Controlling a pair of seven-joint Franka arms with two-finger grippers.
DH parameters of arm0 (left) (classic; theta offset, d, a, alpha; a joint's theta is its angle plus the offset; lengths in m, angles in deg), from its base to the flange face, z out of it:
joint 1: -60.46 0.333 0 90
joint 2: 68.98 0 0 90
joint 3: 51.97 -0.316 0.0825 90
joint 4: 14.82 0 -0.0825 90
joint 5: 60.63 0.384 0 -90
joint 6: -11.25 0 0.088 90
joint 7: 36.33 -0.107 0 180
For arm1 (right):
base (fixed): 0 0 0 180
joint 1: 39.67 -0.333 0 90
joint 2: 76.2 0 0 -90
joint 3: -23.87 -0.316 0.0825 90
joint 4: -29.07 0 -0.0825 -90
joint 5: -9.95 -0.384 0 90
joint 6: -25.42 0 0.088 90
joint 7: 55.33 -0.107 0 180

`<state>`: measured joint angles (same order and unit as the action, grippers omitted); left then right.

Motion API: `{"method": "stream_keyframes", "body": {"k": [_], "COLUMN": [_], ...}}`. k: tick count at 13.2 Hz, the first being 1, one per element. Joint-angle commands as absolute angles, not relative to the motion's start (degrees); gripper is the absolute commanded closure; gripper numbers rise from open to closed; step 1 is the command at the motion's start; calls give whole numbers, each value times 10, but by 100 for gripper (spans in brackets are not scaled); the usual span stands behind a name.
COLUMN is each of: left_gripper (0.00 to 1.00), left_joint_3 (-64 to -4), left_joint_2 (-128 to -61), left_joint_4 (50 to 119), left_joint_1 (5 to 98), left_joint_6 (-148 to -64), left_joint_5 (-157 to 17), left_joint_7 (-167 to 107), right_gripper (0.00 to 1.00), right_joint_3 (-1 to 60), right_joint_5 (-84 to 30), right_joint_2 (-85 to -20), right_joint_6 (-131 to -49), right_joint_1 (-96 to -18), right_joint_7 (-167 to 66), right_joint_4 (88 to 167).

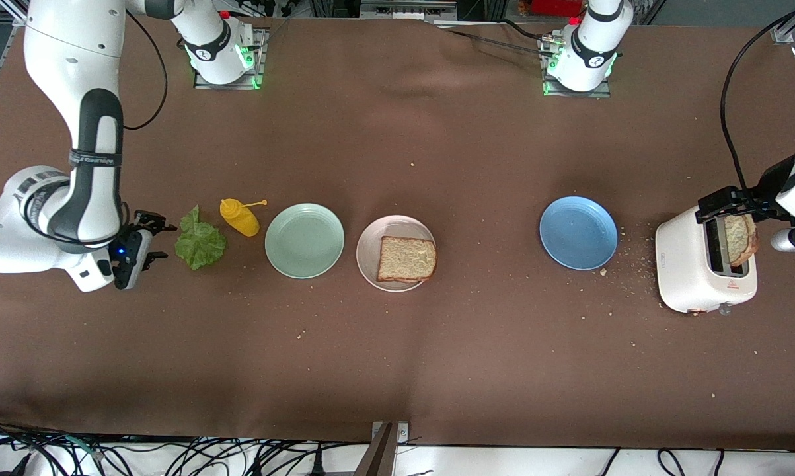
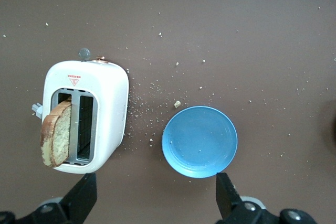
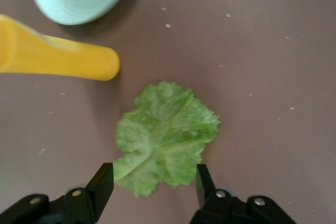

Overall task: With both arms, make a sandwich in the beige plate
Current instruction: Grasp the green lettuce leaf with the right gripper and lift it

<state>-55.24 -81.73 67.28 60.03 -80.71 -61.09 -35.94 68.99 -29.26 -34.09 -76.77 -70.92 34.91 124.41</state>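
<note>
We have one slice (image 1: 407, 258) on the beige plate (image 1: 369, 246). Lettuce (image 1: 199, 242) lies at its nine o'clock under our released right gripper (image 3: 153, 183). Our left gripper (image 2: 157, 195), jaws spread, hovers over the toaster (image 1: 684, 271), second slice (image 1: 741, 239) unpulled.

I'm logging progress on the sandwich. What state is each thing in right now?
beige plate: holds one bread slice
lettuce leaf: flat on table
toaster: second slice sticking out of slot
blue plate: empty
mint plate: empty
mustard bottle: standing upright
right gripper: open, at lettuce
left gripper: open
</note>
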Motion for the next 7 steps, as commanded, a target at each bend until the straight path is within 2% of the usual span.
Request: {"method": "stream_keyframes", "body": {"k": [1, 7], "left_gripper": [0, 0], "left_joint_3": [-549, -545], "left_joint_2": [-813, -815], "left_joint_4": [669, 677], "left_joint_1": [616, 624], "left_joint_6": [-803, -803], "left_joint_5": [-611, -612], "left_joint_7": [-369, -369], "right_gripper": [28, 31], "right_joint_3": [703, 694], "right_joint_5": [-285, -290], "right_joint_2": [-328, -324], "right_joint_6": [-836, -839], "right_joint_1": [-728, -727], "right_joint_7": [335, 332], "right_joint_4": [1272, 1308]}}
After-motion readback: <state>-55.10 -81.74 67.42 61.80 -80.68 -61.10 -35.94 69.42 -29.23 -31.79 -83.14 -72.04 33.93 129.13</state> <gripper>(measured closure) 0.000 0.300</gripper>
